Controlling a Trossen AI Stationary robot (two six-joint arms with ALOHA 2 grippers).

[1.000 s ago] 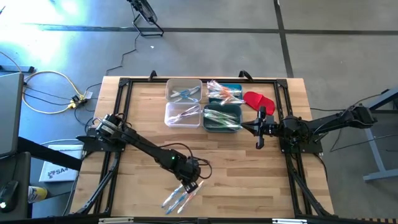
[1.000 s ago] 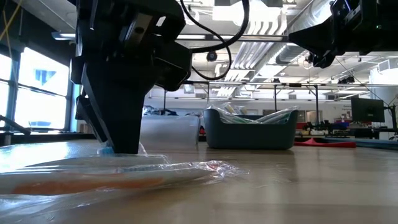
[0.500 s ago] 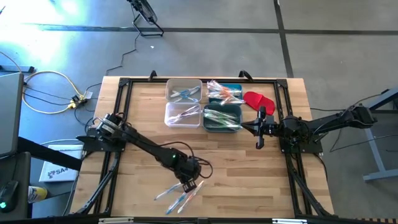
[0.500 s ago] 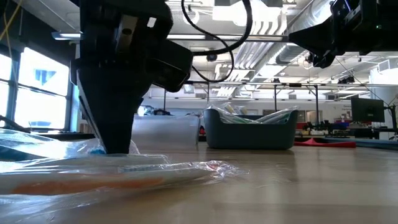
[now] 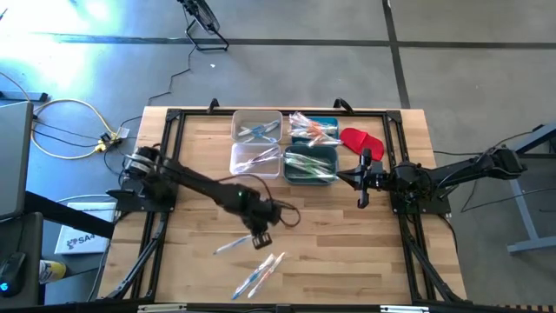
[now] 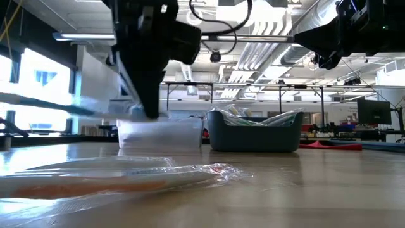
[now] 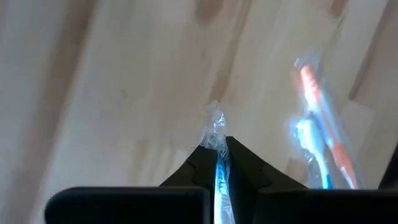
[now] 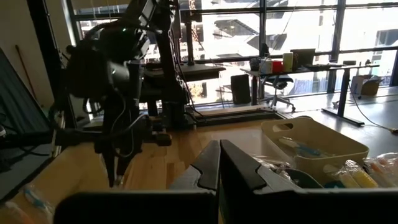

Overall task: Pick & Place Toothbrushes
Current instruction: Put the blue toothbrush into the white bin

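Note:
My left gripper (image 5: 261, 241) hangs over the middle of the table, shut on one toothbrush (image 5: 231, 247) in a clear wrapper. That toothbrush sticks out toward the table's left edge (image 6: 44, 105). Two more wrapped toothbrushes (image 5: 259, 275) lie flat on the wood nearer the front edge, blurred in the left wrist view (image 7: 317, 146). At the far side stand two clear bins (image 5: 256, 127) and two teal bins (image 5: 310, 165), with toothbrushes lying in them. My right gripper (image 5: 365, 180) waits shut at the table's right, pointing level. My left gripper pinches the wrapped toothbrush near one end (image 7: 219, 177) between its two fingers, coming from above and slanting down. The wrapper's crinkled end (image 7: 214, 129) pokes out past the fingertips. The rest of the toothbrush reaches out about level toward the table's left, lifted clear of the wood.
A red cloth-like piece (image 5: 360, 139) lies at the far right beside the teal bins. A black frame (image 5: 174, 117) runs around the tabletop. Bare wood lies between the left gripper and the bins. Cables and a yellow cord (image 5: 78, 130) lie on the floor at the left.
My left gripper has taken one wrapped toothbrush out of the group near the front edge, swinging its free end toward the table's left. It has then risen and moved toward the far edge, rolling a little. The toothbrush is now lifted clear; the others stay on the table.

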